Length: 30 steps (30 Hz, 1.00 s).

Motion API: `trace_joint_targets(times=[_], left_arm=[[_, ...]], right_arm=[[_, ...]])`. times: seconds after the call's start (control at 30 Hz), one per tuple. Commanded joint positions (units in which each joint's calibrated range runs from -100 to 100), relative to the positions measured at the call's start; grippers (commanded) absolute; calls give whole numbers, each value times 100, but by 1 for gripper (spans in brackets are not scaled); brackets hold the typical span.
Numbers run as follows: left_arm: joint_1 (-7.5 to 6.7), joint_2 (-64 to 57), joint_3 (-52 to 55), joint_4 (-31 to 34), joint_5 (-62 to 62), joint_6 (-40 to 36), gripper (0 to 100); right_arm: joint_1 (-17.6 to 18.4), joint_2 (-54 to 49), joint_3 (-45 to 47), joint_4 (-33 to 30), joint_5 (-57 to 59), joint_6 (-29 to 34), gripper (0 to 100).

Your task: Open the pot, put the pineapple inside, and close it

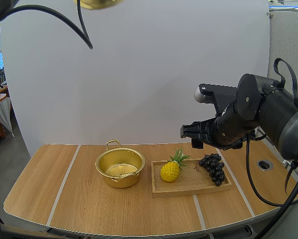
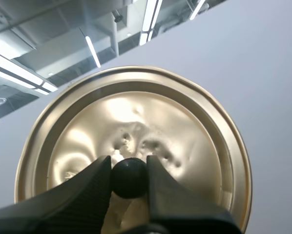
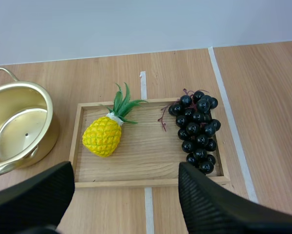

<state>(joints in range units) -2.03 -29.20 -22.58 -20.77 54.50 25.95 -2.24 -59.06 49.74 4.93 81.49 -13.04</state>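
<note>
Left gripper (image 2: pixel 129 179) holding lid (image 2: pixel 136 117) aloft, fingers clamping its black knob (image 2: pixel 129 175). Pot (image 1: pixel 109 179) sitting open on tabletop (image 1: pixel 79 209), just left of wooden tray (image 1: pixel 189 185). Pineapple (image 1: pixel 170 171) lying on tray's pot-side half. Its long axis running diagonally, leafy crown pointing back and toward grapes (image 1: pixel 214 168). Right gripper (image 3: pixel 125 168) hovering above tray, fingers (image 3: pixel 209 204) standing wide apart, pineapple lying below, slightly pot-ward of gap. Right arm being nearer, probably needing to close across fruit's short width.
</note>
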Motion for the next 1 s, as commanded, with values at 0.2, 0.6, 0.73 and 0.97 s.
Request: trace_joint_targets(times=[0.2,0.6,0.73,0.97], left_arm=[[-16,-77,-85,22,-1780,-66,0],[-16,-77,-85,22,-1780,-66,0],[-16,-77,-85,22,-1780,-66,0],[-16,-77,-85,22,-1780,-66,0]], right_arm=[[-20,-28,-57,30,-26,-40,100],[-20,-28,-57,2300,-241,-319,100],[-20,-28,-109,2386,-530,-319,100],[19,40,-547,1799,-657,-319,100]])
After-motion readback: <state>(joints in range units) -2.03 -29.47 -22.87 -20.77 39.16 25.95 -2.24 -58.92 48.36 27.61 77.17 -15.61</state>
